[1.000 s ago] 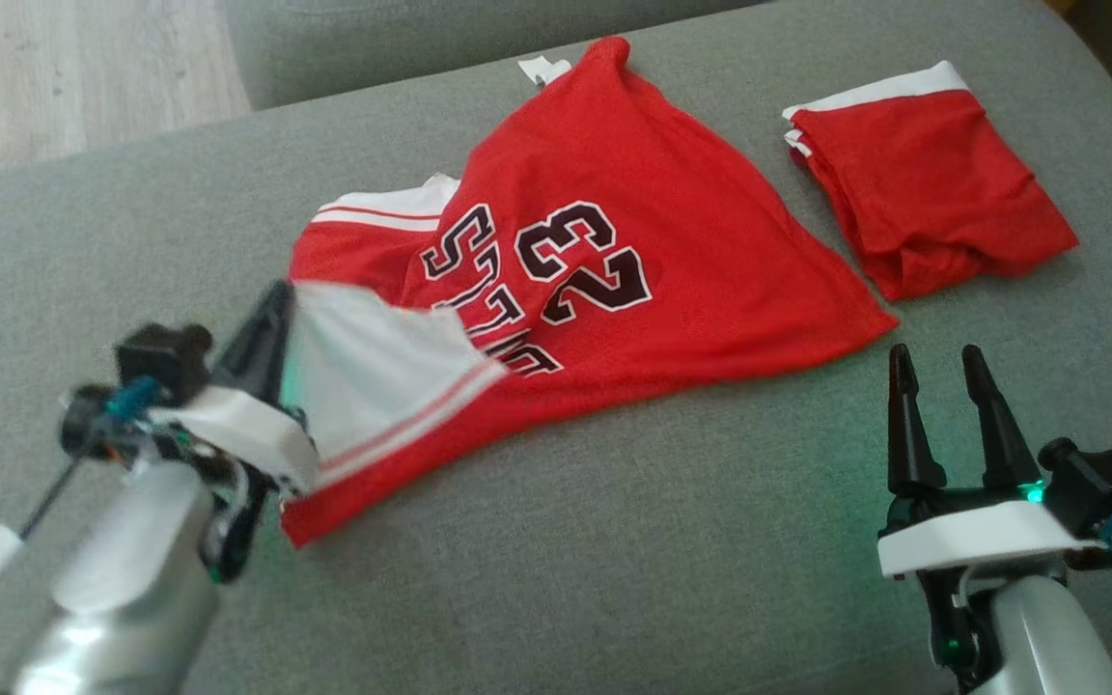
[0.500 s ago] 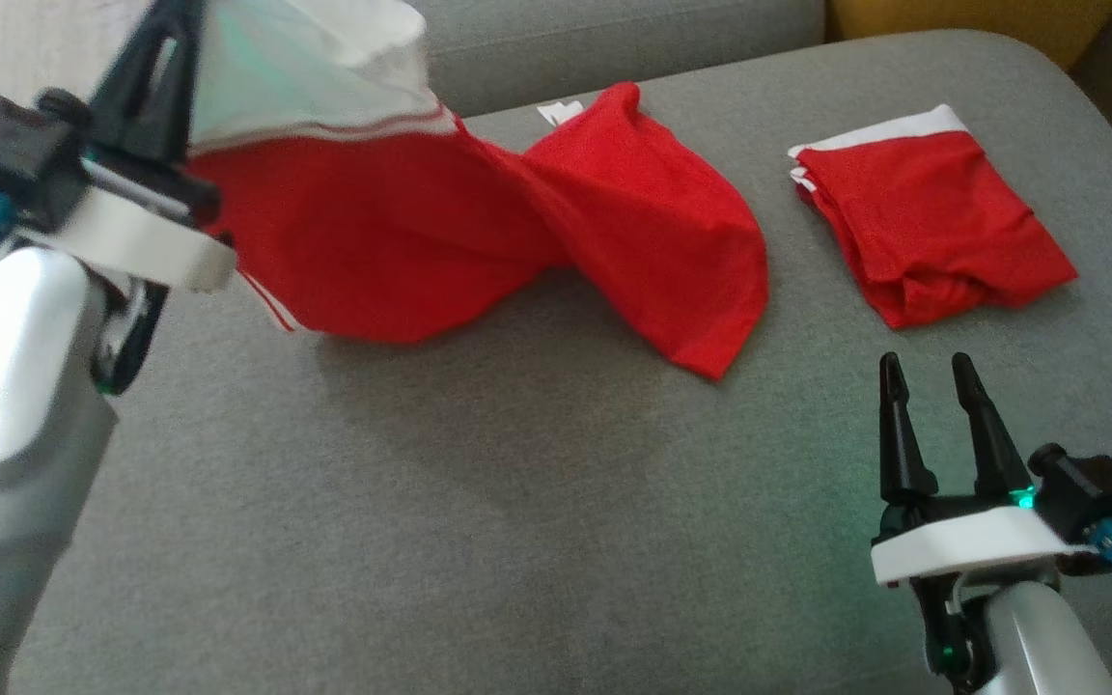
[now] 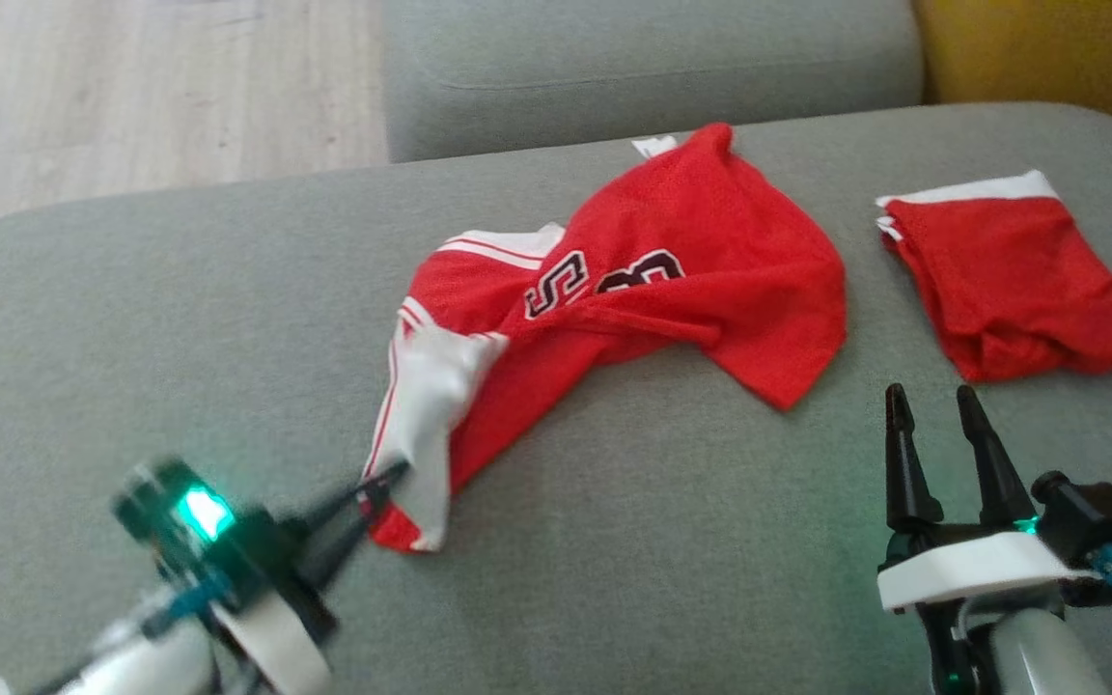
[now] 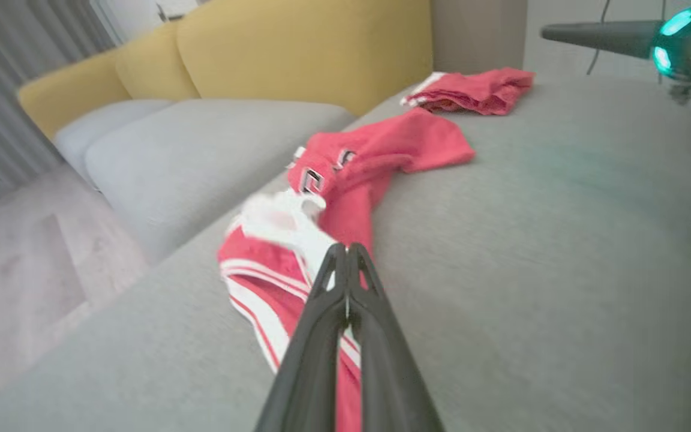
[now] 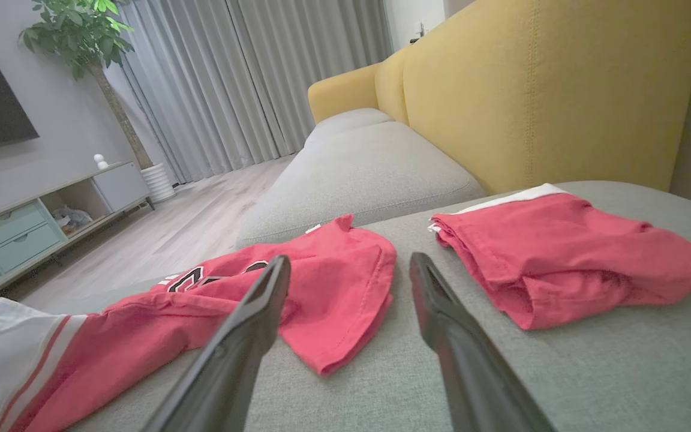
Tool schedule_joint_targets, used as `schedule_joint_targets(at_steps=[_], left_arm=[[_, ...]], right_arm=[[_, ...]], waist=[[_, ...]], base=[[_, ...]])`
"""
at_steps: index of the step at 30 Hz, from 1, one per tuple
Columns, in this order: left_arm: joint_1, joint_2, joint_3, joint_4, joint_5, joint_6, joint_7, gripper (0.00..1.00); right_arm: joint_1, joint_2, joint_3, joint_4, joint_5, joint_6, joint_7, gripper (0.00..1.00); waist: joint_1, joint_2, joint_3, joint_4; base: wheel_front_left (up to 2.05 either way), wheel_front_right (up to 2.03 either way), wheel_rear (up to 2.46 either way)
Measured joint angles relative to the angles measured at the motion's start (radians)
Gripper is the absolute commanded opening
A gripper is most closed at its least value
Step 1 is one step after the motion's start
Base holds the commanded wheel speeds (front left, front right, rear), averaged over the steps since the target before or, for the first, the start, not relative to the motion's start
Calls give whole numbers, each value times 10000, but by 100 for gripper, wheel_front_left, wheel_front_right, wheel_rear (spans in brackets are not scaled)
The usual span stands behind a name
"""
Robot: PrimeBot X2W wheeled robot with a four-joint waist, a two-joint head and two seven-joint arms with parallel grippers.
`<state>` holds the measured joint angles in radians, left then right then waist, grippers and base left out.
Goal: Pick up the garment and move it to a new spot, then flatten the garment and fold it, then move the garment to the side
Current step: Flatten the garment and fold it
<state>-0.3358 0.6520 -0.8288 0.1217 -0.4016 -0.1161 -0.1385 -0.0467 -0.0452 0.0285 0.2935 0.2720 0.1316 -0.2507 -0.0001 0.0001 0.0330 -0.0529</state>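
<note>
Two red things are laid on the gray cushion (image 3: 633,579): a shirt (image 3: 710,261) and a folded red cloth (image 3: 1019,280). The shirt is left crumpled and twisted in the middle of the cushion. Black and white letters are shown on top, and a white part with thin red stripes is seen at the end nearest the robot. That white end is pinched by the left gripper (image 3: 387,486), whose two dark fingers are pressed together on the cloth. In the left wrist view they are seen closed tight, with the white cloth at their tips. The rest of the shirt is rested on the cushion. The folded red cloth, with a white band along its far edge, is placed to the right of the shirt, near it but not touching. The right gripper (image 3: 932,405) is held over the cushion at the lower right, with its fingers apart and nothing between them. A green light is lit on each gripper. A wood floor (image 3: 131,87) is seen past the cushion on the left, and a yellow backrest (image 5: 549,90) is seen behind it.
</note>
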Motion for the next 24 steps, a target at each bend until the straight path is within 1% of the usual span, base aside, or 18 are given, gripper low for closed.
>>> schedule_joint_targets(at_steps=[3, 7, 8, 9, 10, 13, 15, 17, 21, 23, 24], left_arm=[[565, 31, -621, -479, -107, -75, 213, 0], [857, -88, -945, -681, -194, -73, 230, 0], [860, -159, -978, -648, -245, -71, 263, 6], [861, -240, -1003, -585, -328, -71, 376, 62], [865, -309, -1030, -556, -359, -63, 403, 100], [940, -483, -899, -516, -648, 186, 384, 100], [1015, -529, -598, -464, -922, 485, 205, 100], [1093, -593, -127, -420, -1294, 895, 46, 100], [1247, -974, 1047, -182, -2209, 1983, -353, 100], [1296, -1296, 1576, -56, -2673, 2341, -598, 100], [1288, -1434, 1743, 12, -2821, 2403, -667, 100]], right_arm=[[0, 0, -48, 33, -8, 0, 0, 100], [-1, 0, -58, 88, -50, 0, 0, 100], [-2, 0, -59, 104, -58, 0, 0, 100], [-2, 0, -59, 121, -75, 0, 0, 100], [-2, 0, -59, 136, -81, 0, 0, 100], [-5, 0, -65, 155, -81, 0, 0, 100], [-5, 0, -105, 165, -82, 0, 0, 100], [-5, 0, -140, 167, -82, 0, 0, 100], [-6, 0, -167, 184, -82, 0, 0, 100], [-6, 0, -159, 182, -82, 0, 0, 100], [-9, -2, -163, 178, -82, 0, 0, 100]], waist=[[0, 0, -57, 255], [0, 0, -93, 468], [0, 0, -92, 492], [2, 0, -97, 505], [2, 0, -106, 510], [1, 0, -125, 480], [1, 0, -133, 441], [1, 0, -127, 403], [1, 0, -117, 309], [1, 0, -84, 235], [1, 0, -44, 201]], base=[[0, 0, 0], [0, 0, 0], [0, 0, 0], [0, 0, 0], [0, 0, 0], [0, 0, 0], [0, 0, 0], [0, 0, 0], [0, 0, 0], [0, 0, 0], [0, 0, 0]])
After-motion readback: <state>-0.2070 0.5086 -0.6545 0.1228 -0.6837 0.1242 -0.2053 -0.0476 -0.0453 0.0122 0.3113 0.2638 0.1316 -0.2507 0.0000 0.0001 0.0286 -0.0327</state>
